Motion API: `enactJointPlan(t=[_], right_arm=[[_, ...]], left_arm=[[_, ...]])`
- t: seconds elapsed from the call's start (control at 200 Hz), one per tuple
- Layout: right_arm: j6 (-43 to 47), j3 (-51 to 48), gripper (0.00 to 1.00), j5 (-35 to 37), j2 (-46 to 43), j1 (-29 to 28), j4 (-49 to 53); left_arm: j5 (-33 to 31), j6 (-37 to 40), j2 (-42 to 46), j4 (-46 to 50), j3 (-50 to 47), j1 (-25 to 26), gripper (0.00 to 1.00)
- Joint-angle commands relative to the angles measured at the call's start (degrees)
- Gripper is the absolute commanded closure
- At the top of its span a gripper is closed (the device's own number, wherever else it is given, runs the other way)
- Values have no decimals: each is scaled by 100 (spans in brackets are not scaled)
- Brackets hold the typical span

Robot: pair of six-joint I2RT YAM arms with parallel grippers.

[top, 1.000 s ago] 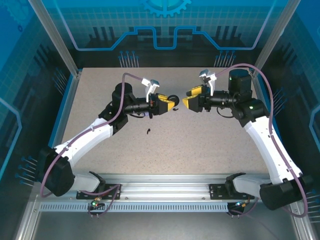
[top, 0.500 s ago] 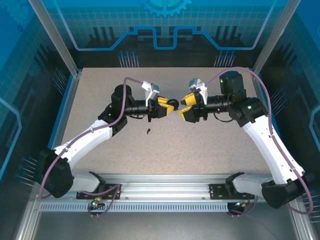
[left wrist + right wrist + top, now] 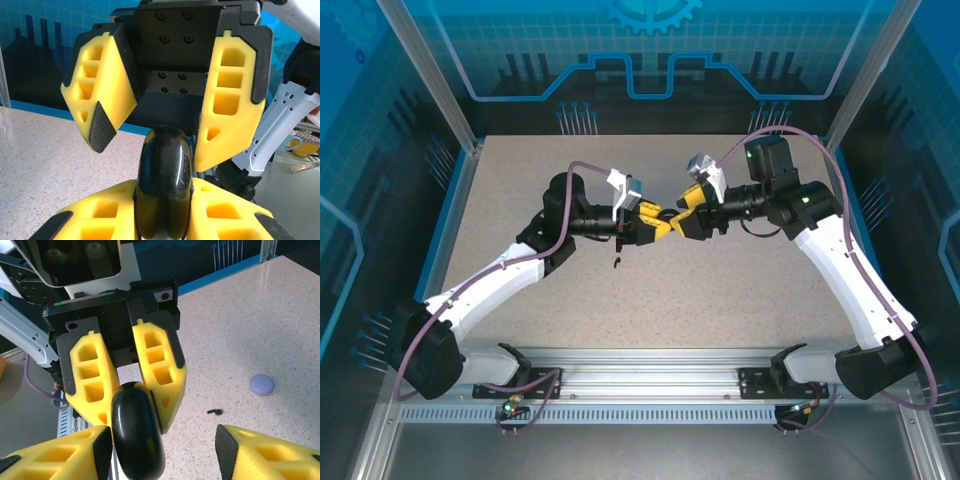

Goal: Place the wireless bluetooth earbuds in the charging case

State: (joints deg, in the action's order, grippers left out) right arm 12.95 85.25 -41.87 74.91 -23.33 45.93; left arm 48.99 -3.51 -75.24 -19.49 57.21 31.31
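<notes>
The black round charging case (image 3: 164, 185) stands on edge above the table, with my left gripper (image 3: 164, 205) shut on it. My right gripper (image 3: 160, 452) is open and faces the left one, its yellow fingers (image 3: 230, 105) reaching past both sides of the case. In the right wrist view the case (image 3: 137, 432) lies close beside the left pad, with a wide gap to the other pad. One black earbud (image 3: 215, 412) lies on the table below. From above, the two grippers (image 3: 658, 222) (image 3: 678, 218) meet mid-table, with the earbud (image 3: 618, 262) in front of them.
A pale lavender round case (image 3: 262, 384) lies shut on the speckled table (image 3: 720, 300) beyond the earbud. Blue walls and metal posts ring the table. The arms' rail runs along the near edge (image 3: 650, 362).
My right gripper has swung left and closed the gap, so its open fingers now straddle the case. The left gripper has shifted slightly toward the near edge, still gripping the case.
</notes>
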Motion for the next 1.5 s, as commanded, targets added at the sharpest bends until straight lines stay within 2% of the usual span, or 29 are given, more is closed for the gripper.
enactJointPlan(t=[0.0,0.325,0.665,1.091,1.311,1.491], right_arm=[[-3,190,41,159,29,-83,116],[-293,144,41,834,-58,-75,-129],[-484,88,41,1199,-175,-23,-287],[-680,-93,40,1168,-476,4,-548],[-1315,-298,39,2152,-636,208,-630],[-1664,-484,39,2532,-295,526,-376]], left_arm=[[190,219,158,37,25,58,94],[232,237,176,117,-8,88,94],[243,257,203,156,-43,102,93],[-1,246,170,174,-178,103,92],[-339,-168,102,-553,-707,86,92],[-426,-513,10,-1181,-1164,81,92]])
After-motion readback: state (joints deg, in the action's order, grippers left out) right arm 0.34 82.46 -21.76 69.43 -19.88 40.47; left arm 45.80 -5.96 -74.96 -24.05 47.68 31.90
